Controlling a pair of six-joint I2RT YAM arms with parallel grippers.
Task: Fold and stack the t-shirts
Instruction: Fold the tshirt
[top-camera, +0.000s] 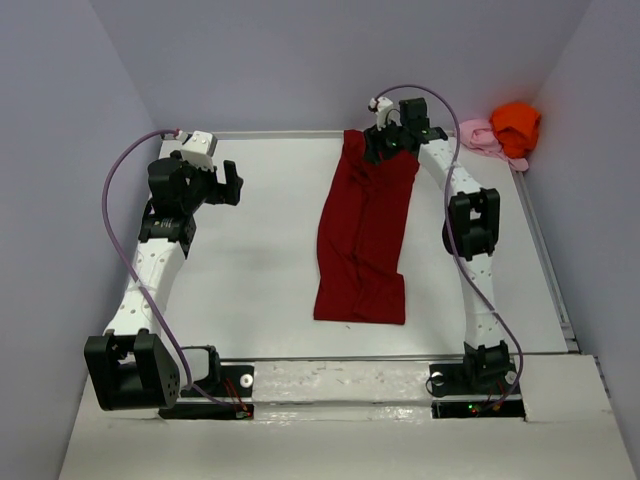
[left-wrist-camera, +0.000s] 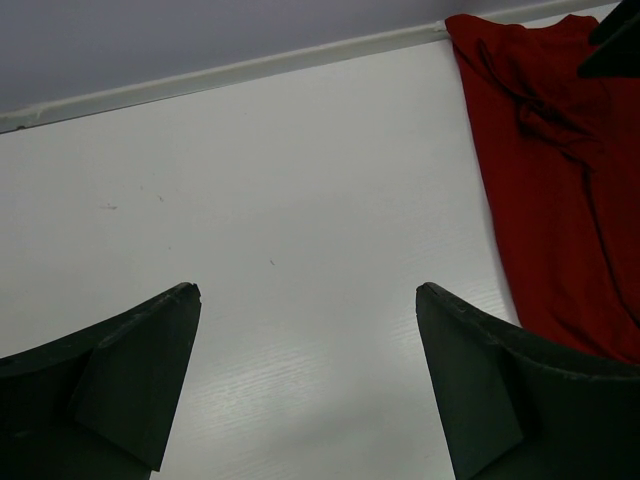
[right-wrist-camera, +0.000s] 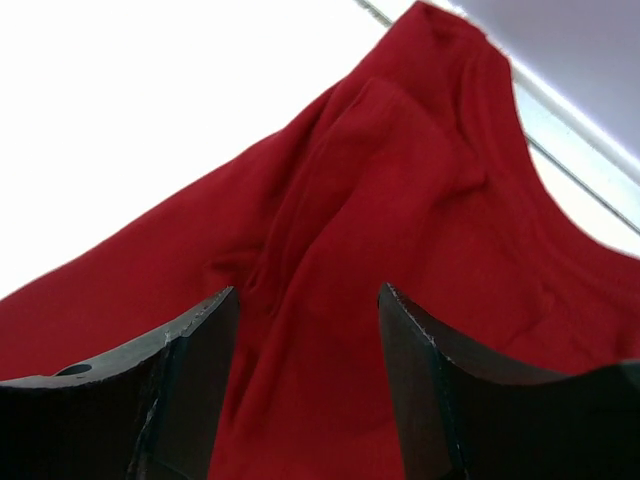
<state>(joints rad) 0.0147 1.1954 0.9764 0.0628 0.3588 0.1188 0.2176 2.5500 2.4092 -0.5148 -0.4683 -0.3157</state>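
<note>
Overhead, a dark red t-shirt (top-camera: 362, 240) lies rumpled lengthwise on the table (top-camera: 250, 270); an orange t-shirt (top-camera: 516, 125) and pink t-shirt (top-camera: 478, 135) sit bunched at the far right corner. Left wrist: left gripper (left-wrist-camera: 308, 290) spread wide, empty, over the table. Right wrist: right gripper (right-wrist-camera: 308, 295) parted above the red shirt's far end, grasping nothing. Likely limp, light cloth; pinch a far corner.

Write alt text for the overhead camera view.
A dark red cloth t-shirt lies in a narrow strip on a white table, the right robot claw open over its far end. A crumpled orange cloth shirt and pink cloth shirt sit far right.
</note>
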